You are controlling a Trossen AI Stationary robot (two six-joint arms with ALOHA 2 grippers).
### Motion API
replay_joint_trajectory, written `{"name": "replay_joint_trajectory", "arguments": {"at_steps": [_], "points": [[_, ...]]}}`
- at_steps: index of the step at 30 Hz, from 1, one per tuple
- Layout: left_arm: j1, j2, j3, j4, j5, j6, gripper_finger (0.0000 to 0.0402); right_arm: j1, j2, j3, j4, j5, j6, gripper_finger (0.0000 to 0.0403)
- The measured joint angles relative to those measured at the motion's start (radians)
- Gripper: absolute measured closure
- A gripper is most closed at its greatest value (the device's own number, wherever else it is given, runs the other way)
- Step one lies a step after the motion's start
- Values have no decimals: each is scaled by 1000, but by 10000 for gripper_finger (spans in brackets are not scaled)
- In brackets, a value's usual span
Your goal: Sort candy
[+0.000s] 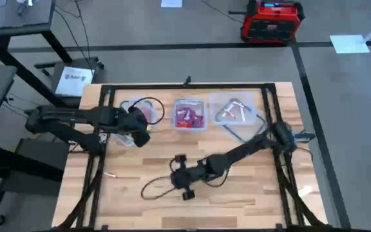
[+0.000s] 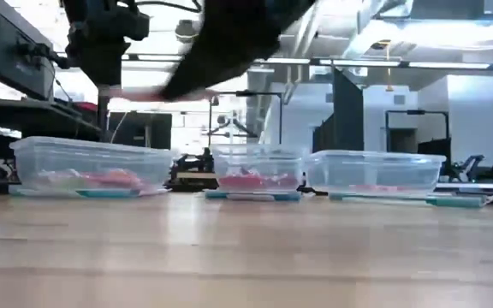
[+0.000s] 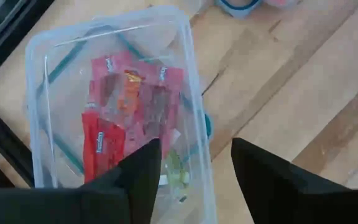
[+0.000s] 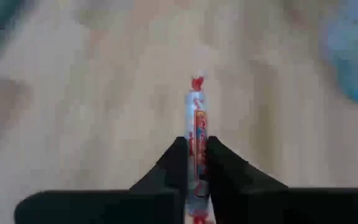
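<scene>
Right pincer [image 4: 196, 163] clamped narrow on a slim red-and-white wrapped candy stick [image 4: 196, 118], mid-tabletop toward the near edge, lifted for sorting. Left pincer [image 3: 194, 163], partly open, hovers over the clear plastic tub [image 3: 42, 81] of red candy near the far-left corner.

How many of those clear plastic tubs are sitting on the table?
3, in a row along the table's far side: the left tub under the left arm, the middle tub full of red and purple candy, and the right tub. None seem hidden.
</scene>
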Motion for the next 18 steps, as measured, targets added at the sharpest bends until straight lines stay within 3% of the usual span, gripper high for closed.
{"name": "replay_joint_trajectory", "arguments": {"at_steps": [6,12,15,18], "points": [[0,0,0,2,0,0,219,-152,-305,-236,-135,158,6,381],[0,0,0,22,0,0,219,-397,-612,-510,-138,156,36,381],[0,0,0,23,0,-5,219,-510,-703,-592,-136,153,36,378],[0,0,0,24,0,-39,219,-610,-752,-629,-127,147,38,348]]}}
